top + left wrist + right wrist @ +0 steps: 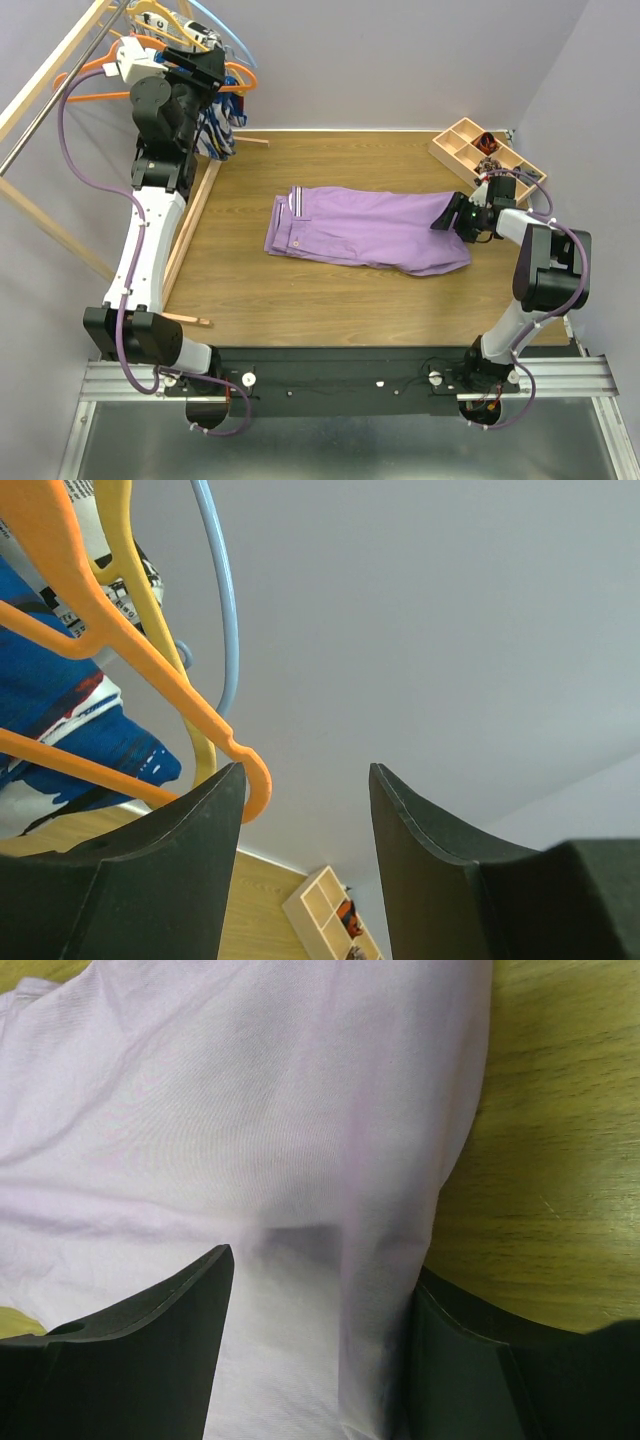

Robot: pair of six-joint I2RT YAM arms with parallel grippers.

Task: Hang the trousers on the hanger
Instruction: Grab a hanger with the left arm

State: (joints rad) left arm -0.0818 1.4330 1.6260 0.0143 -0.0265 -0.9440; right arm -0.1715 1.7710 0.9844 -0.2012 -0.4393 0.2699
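So right now we're looking at the trousers (pixel 365 230) lying flat on the table (pixel 300 300), and we're using them as our reference for everything.

Our right fingers (pixel 120 1360) are sitting at the leg end of the trousers, spread wide, with the lilac cloth running between and under them and nothing pinched yet. Our left fingers (pixel 150 880) are well apart from the trousers, out past the waistband end and up at the wooden rack (pixel 50 222). They're only partly open. The curled tip of the hanger (pixel 130 640) is sitting just beside one finger, not properly in the gap.

Here's what we're worrying about:
- **Missed grab:** the left fingers could be closing on air, or only nicking that curled tip, because the orange plastic is at the very edge of the opening.
- **Bad hold:** if we're grabbing it that far out, it's probably swinging or twisting.
- **Wrong hanger:** the yellow hanger (pixel 148 605) and the blue hanger (pixel 228 610) are hanging right against it, with the patterned garment (pixel 50 710) behind. So we're risking dragging the wrong one off or snagging cloth.
- **Single layer:** at the trousers we're guessing the right fingers, closing from here, are catching only the top layer, so the leg is peeling open instead of lifting whole.
- **Long carry:** with the hanger that far from the trousers, any sloppy grip is getting worse along the way.
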